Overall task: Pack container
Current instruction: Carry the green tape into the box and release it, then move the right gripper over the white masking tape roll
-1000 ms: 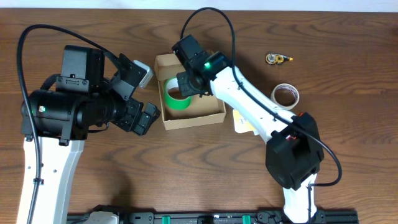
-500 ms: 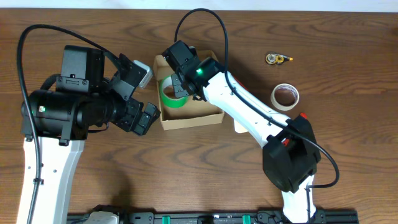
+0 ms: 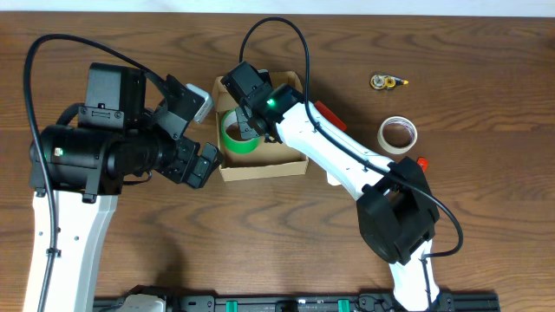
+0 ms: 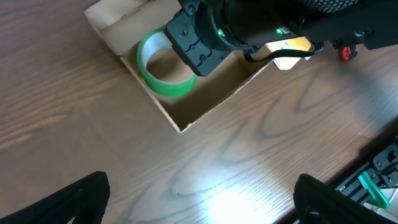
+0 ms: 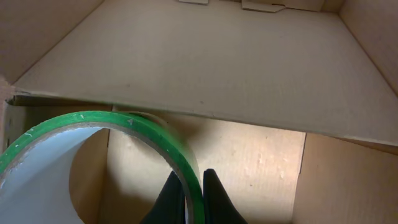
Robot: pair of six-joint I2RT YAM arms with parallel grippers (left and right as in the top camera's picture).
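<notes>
The container (image 3: 273,165) is an open tan cardboard box at the table's middle; it also shows in the left wrist view (image 4: 205,102) and fills the right wrist view (image 5: 236,81). My right gripper (image 5: 191,193) is shut on the wall of a green tape roll (image 3: 236,143), holding it inside the box's left part; the roll also shows in the left wrist view (image 4: 155,78) and the right wrist view (image 5: 124,127). My left gripper (image 4: 199,199) is open and empty over bare table, left of and in front of the box.
A tan tape roll (image 3: 398,133) lies to the right of the box. A small yellow and black item (image 3: 386,82) lies at the back right. A red piece (image 3: 422,162) shows beside the right arm. A white item (image 3: 201,101) sits by the box's right front corner.
My right gripper has kept the green tape roll in about the same spot inside the box. The box has shifted slightly left. The left arm has not moved.
</notes>
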